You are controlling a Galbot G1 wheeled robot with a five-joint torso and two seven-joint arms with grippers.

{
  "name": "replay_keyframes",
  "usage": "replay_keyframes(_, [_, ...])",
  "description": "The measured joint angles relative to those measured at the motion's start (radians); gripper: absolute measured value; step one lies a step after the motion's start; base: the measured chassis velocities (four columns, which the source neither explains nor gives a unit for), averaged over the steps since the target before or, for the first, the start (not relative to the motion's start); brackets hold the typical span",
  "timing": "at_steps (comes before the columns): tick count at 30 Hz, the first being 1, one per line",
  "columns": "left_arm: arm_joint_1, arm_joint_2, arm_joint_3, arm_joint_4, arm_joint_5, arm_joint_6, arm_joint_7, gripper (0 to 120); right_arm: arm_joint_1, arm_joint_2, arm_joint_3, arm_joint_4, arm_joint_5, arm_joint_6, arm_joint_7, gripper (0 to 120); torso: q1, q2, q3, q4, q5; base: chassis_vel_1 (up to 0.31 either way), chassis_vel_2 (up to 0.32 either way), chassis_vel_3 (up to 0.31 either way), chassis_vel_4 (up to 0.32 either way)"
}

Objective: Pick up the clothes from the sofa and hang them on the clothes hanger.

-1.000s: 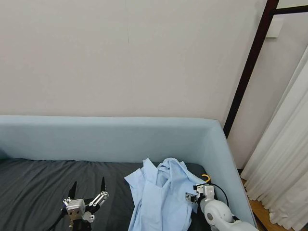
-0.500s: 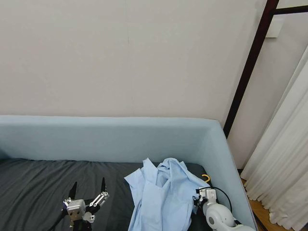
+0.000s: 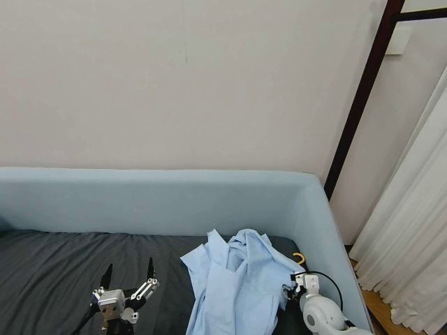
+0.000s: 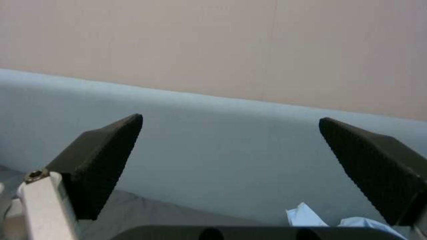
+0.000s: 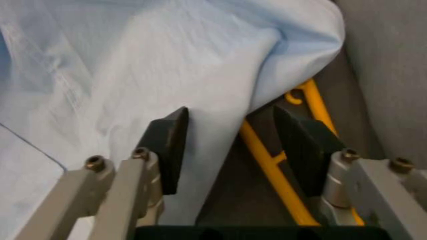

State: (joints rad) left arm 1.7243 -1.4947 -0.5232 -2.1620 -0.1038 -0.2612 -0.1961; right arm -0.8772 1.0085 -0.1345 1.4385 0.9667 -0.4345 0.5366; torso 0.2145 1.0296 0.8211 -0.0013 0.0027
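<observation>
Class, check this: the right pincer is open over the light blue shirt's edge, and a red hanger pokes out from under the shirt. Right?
No: the hanger is yellow, not red; the right wrist view shows it. The rest stands.

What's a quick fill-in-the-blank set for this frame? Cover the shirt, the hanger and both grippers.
1. The light blue shirt lies toward the robot's ____ end of the sofa.
2. The hanger sticking out from under the shirt is ____.
3. The right gripper is over the shirt's edge and the hanger, jaws ____.
4. The left gripper is over the bare seat, holding ____.
Missing words: right; yellow; open; nothing.
</observation>
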Motion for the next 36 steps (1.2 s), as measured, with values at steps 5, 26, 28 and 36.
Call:
replay_keyframes(5, [0.001, 0.003, -0.006, 0.001, -0.001, -0.006, 0.000, 100, -0.002, 0.007, -0.006, -0.006, -0.003, 0.008, -0.007, 30, 0.000, 0.000, 0.000, 0.0000, 0.0000, 0.000, 0.000, 0.000, 0.000])
replay_keyframes(26, [-0.025, 0.017, -0.003, 0.029, -0.006, -0.007, -0.003, 100, -0.148, -0.171, -0.073, 0.290, -0.015, -0.013, -0.045, 0, 0.000, 0.000, 0.000, -0.0002, -0.0002, 0.000, 0.000, 0.000, 0.000])
replay_keyframes(28, [-0.026, 0.019, -0.004, 0.029, -0.008, -0.006, -0.003, 100, -0.168, -0.197, -0.082, 0.336, -0.013, -0.024, -0.044, 0, 0.000, 0.000, 0.000, -0.0003, -0.0001, 0.000, 0.000, 0.000, 0.000])
replay_keyframes(36, [-0.033, 0.024, -0.007, 0.033, -0.016, -0.006, -0.005, 100, -0.341, -0.307, -0.115, 0.599, -0.025, -0.089, -0.028, 0, 0.000, 0.000, 0.000, -0.0001, -0.0001, 0.000, 0.000, 0.000, 0.000])
